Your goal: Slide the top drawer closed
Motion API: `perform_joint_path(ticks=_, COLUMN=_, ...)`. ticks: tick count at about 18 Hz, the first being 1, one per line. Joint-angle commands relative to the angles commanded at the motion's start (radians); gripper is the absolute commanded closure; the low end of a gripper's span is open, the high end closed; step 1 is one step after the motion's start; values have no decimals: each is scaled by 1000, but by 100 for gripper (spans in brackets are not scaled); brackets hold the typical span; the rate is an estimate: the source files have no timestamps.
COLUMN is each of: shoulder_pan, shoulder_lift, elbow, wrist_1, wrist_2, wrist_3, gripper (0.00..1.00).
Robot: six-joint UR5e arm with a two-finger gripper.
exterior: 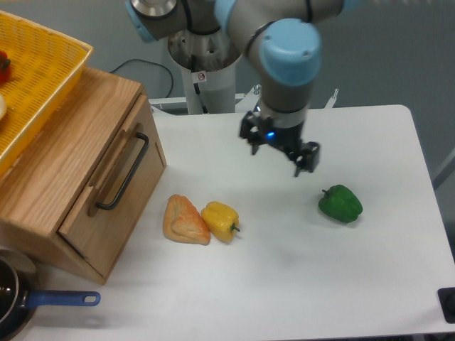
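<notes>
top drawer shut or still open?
Shut, as far as this view shows: the top drawer front sits flush with the cabinet face, no gap visible. The gripper is away over the table.

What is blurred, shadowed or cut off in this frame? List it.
Fixed camera view: lighting is even and soft, with only faint shadows under the green pepper, yellow pepper and pastry. The gripper looks slightly smeared, so its fingers are hard to read. The top drawer and its black handle are sharp. The yellow basket and the pan are cropped at the left edge.
</notes>
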State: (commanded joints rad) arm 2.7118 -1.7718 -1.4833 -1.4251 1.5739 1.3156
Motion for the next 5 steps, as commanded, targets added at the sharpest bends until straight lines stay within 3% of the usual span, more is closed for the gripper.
perform_joint_path(ticks=3, shoulder_pan=74, shoulder_lift=0, elbow=-2, wrist_1=0, wrist_2=0, wrist_3=146, gripper=0)
perform_joint_path(ticks=5, shoulder_pan=94, shoulder_lift=5, elbow=-2, wrist_1=0, wrist_2=0, wrist_3=175, gripper=0)
